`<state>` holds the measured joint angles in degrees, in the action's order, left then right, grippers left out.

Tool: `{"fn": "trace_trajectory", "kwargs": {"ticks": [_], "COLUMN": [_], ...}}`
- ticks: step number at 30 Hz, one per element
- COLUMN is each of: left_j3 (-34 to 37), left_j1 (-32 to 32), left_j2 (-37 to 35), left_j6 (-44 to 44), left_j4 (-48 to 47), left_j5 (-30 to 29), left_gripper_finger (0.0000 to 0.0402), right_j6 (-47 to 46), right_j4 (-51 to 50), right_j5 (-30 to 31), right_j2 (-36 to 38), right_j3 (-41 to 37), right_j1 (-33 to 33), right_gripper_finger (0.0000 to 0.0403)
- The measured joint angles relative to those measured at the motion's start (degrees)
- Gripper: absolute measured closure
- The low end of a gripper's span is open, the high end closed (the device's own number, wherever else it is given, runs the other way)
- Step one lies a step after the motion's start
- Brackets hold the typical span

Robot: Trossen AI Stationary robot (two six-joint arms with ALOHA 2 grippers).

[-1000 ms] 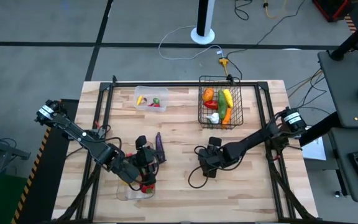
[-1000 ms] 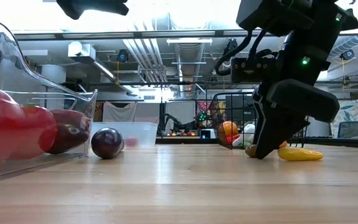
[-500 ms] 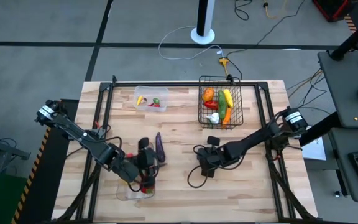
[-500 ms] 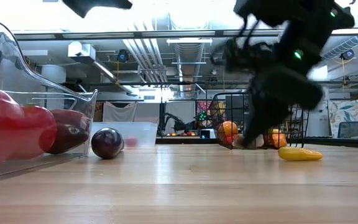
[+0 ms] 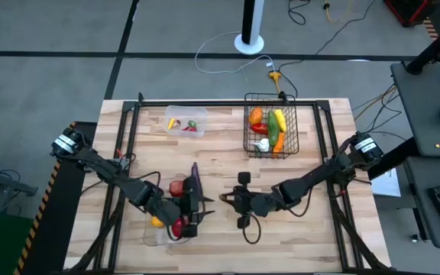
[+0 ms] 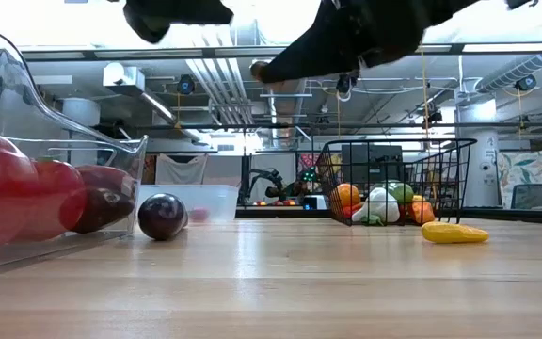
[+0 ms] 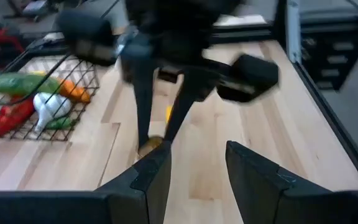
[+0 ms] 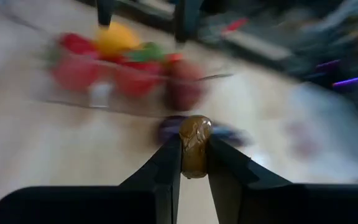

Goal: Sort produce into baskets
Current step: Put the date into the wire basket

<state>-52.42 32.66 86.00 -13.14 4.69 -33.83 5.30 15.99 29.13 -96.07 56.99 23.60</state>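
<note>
At the bench's (image 5: 312, 229) near left, the left gripper (image 5: 193, 208) hovers beside the long clear tray (image 5: 153, 237), which holds red peppers (image 6: 26, 193) and a yellow piece (image 5: 156, 221); its fingers (image 7: 151, 177) stand partly apart with nothing between them. Just beside it a purple eggplant (image 5: 195, 177) lies on the wood. Farther back, the small clear tub (image 5: 186, 121) carries a few yellow, green and red bits. Near the middle, the right gripper (image 5: 230, 200) is raised off the bench and pinches a small brownish piece of produce (image 8: 194, 144) tightly between its fingertips. Behind it the black wire basket (image 5: 270, 131) holds an orange piece, a yellow one, a green cucumber, a red pepper and a white bulb (image 6: 381, 205). In the low view a yellow pepper (image 6: 454, 233) lies on the bench in front of the basket.
</note>
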Motion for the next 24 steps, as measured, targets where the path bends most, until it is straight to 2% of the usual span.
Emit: {"fn": "trace_trajectory", "kwargs": {"ticks": [4, 6, 8, 15, 21, 24], "left_j3": [0.0, 0.0, 0.0, 0.0, 0.0, 0.0], "left_j1": [-1.6, -2.0, -2.6, -6.6, -11.0, -12.3], "left_j2": [-0.1, -0.3, -0.3, -0.3, -0.3, -0.1], "left_j6": [-3.6, -4.3, -4.4, -7.3, -7.8, -7.7], "left_j4": [0.9, 2.9, 5.0, 6.8, 10.6, 11.0], "left_j5": [-0.4, -0.3, -0.3, 0.2, 9.5, 10.8], "left_gripper_finger": [0.0264, 0.0264, 0.0264, 0.0264, 0.0264, 0.0264], "right_j6": [11.1, 15.8, 19.8, 28.7, 30.8, 31.7], "right_j4": [2.7, 3.4, 4.6, 7.6, 7.5, 7.3], "right_j5": [18.0, 24.5, 28.0, 32.3, 33.5, 33.9], "right_j2": [0.0, 0.0, 0.0, 0.0, 0.0, 0.0], "right_j3": [0.4, 0.7, 0.8, 0.8, 1.5, 1.6], "right_j1": [3.2, 4.2, 5.0, 6.5, 6.7, 6.7], "right_gripper_finger": [0.0347, 0.0347, 0.0347, 0.0347, 0.0347, 0.0347]}}
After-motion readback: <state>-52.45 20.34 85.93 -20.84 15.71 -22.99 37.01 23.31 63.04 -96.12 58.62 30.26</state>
